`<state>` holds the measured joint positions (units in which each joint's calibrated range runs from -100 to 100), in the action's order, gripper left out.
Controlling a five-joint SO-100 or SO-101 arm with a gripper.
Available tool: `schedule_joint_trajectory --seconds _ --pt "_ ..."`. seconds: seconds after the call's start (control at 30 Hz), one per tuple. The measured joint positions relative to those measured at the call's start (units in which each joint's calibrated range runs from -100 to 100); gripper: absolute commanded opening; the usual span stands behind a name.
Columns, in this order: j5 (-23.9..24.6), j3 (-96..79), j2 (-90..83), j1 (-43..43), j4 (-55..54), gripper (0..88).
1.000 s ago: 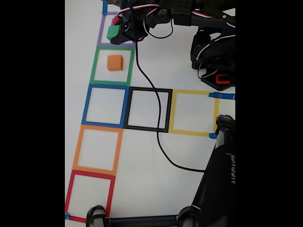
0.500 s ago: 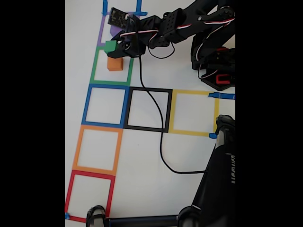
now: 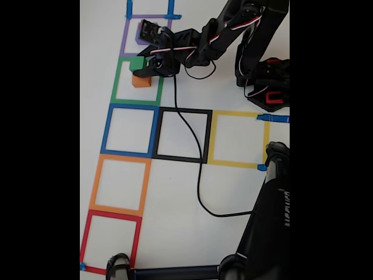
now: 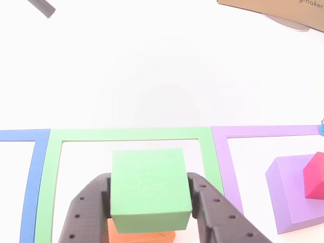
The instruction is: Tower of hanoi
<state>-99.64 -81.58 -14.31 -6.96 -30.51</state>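
The arm (image 3: 233,29) is black plastic, built of blocky jointed segments, with red and white wires looped along its upper links. Its base (image 3: 268,87), at 2 o'clock in the fixed view, carries a red accent. A thin black cable (image 3: 198,169) trails from the wrist. The gripper (image 4: 151,202) has matte black fingers (image 4: 83,215) dotted with small round holes

Claw (image 4: 151,195) carried green cube (image 4: 150,188) over orange cube (image 3: 140,81), seemingly.

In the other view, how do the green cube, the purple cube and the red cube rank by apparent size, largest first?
1. Green cube, held in the hand; it is nearest the camera, so its true size is unsure.
2. Purple cube, cut by the frame edge.
3. Red cube, resting on the purple cube, also cut off.
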Motion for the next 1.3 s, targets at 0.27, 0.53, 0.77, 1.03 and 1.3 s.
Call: schedule_joint_trajectory --seconds 0.27,0.53,0.77,1.03,1.3 --pt "0.0 0.0 3.9 0.0 -4.0 1.5" --pt "0.0 0.1 7.3 0.0 -7.6 1.9" --pt "0.0 0.4 10.1 0.0 -9.6 4.8" --pt "0.0 0.9 11.4 0.0 -10.6 11.9" --pt "0.0 1.1 12.1 0.2 -11.4 21.8"
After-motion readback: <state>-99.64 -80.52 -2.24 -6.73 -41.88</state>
